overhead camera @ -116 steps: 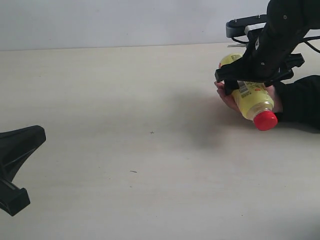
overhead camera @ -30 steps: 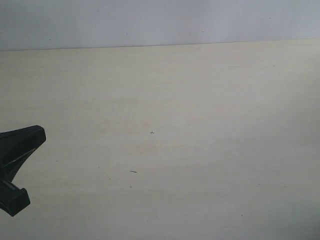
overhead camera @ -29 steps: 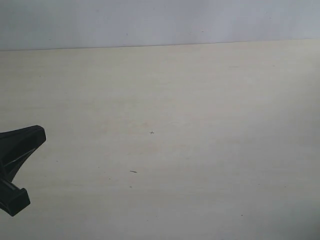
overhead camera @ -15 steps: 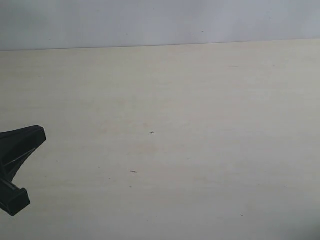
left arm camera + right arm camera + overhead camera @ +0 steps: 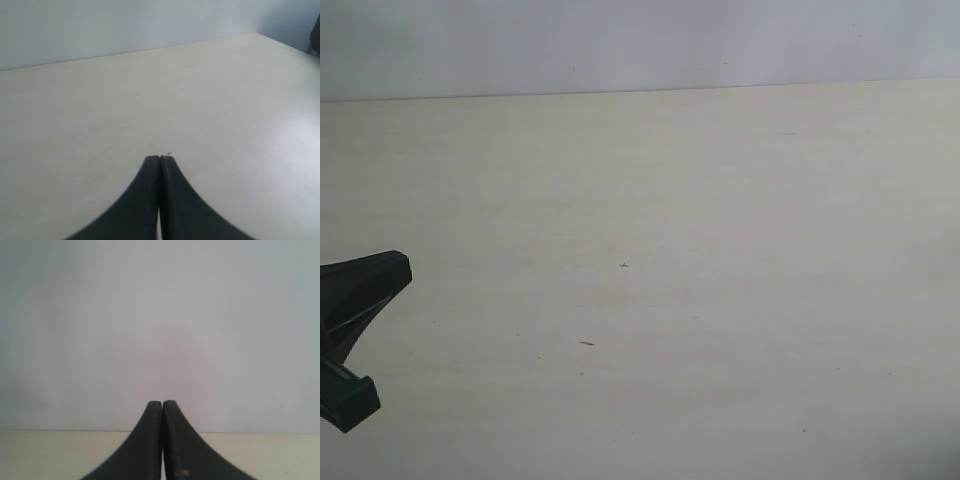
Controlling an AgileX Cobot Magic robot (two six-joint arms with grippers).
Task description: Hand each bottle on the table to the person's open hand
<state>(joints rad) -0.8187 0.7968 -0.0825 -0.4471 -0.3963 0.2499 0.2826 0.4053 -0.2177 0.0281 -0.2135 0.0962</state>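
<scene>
1. Bottles do not show in any view, so I cannot tell where they are.
2. The table (image 5: 740, 200) is wide, flat and pale cream. It fills most of the exterior view.
3. The left gripper (image 5: 398, 266) is black. It pokes in at the left edge of the exterior view, over the table.
4. Its two fingers (image 5: 150, 175) are pressed tight together with no gap. They hold nothing.
5. A tiny dark cross (image 5: 623, 265) is on the table near the middle. In the left wrist view it sits just past the finger tips.
6. A short dark line (image 5: 586, 343) lies on the table, near the cross.
7. The right gripper (image 5: 162, 404) is squeezed closed too and holds nothing. It points at a plain pale wall (image 5: 160, 315), with a strip of table below it.
</scene>
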